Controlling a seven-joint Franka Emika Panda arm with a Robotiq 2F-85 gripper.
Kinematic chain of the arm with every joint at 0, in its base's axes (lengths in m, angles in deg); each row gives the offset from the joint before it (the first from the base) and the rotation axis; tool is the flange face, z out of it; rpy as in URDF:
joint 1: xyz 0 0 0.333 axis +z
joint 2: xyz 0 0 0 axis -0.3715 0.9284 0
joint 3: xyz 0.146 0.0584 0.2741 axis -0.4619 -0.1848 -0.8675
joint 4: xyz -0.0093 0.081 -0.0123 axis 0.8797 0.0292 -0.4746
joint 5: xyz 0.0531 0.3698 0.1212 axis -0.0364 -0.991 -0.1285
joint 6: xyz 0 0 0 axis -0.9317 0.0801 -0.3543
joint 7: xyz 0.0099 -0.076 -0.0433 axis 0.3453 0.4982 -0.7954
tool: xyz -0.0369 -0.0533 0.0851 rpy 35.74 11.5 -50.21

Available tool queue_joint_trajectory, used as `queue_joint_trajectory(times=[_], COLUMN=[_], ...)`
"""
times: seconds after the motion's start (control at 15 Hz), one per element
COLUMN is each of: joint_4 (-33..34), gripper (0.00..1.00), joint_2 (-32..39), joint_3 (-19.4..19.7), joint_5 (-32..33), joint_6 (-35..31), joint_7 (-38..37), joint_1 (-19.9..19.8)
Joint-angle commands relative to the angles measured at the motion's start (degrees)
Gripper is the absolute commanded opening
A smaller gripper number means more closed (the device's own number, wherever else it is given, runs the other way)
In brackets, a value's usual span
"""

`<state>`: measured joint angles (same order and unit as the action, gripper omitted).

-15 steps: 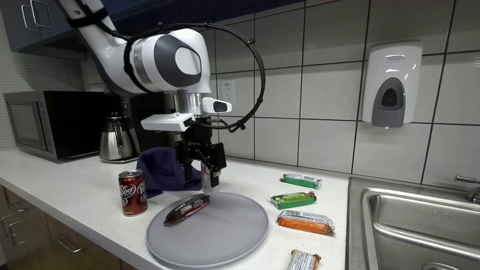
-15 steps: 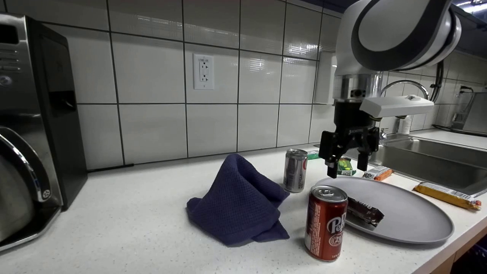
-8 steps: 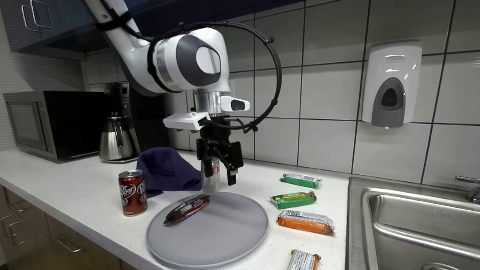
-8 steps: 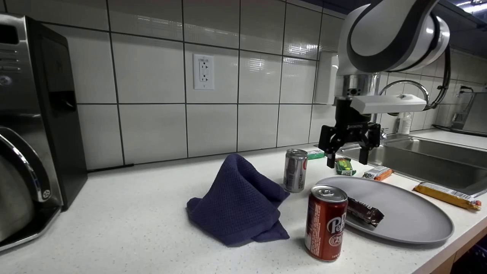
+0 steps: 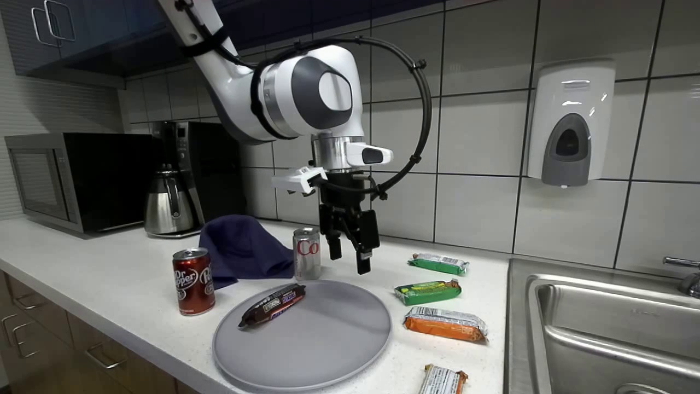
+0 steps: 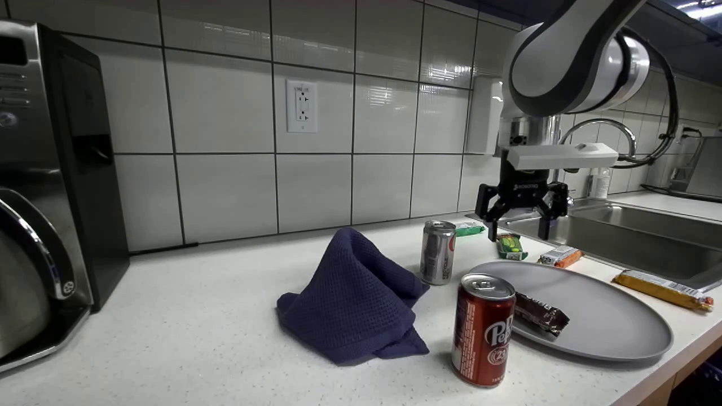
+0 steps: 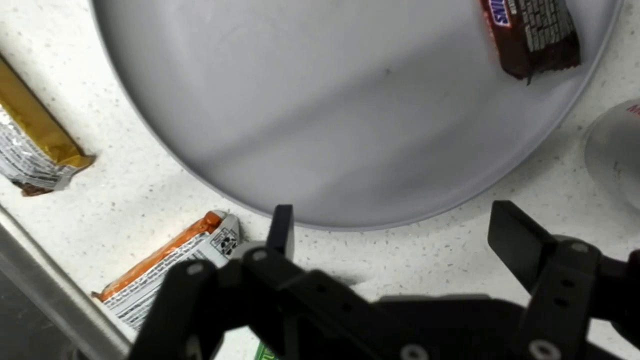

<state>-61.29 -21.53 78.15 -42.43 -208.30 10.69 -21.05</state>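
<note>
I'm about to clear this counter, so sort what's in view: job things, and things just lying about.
Probably the job's (open, empty jaws hang nearby):
gray plate
brown-wrapped bar on it
green-wrapped bars
orange-wrapped bar
yellow-wrapped bar

Probably just lying about:
Dr Pepper can
silver can marked "Co", though also near the jaws
dark blue towel
coffee maker
microwave

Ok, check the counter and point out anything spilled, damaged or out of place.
No spill or damage shows. Only the dark blue towel stands out: it sits bunched into a peak on the counter, near the silver can, rather than flat.
</note>
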Motion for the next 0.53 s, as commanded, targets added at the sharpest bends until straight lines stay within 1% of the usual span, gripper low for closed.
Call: queue_joint_trajectory(times=[0.0,0.47], joint_4=[4.20,10.21], gripper=[1.00,1.00], joint_2=[2.39,7.06], joint_3=[1.44,4.32], joint_5=[1.06,0.26], joint_6=[3.33,4.61], joint_7=[-4.63,-8.11], joint_1=[-0.58,-0.78])
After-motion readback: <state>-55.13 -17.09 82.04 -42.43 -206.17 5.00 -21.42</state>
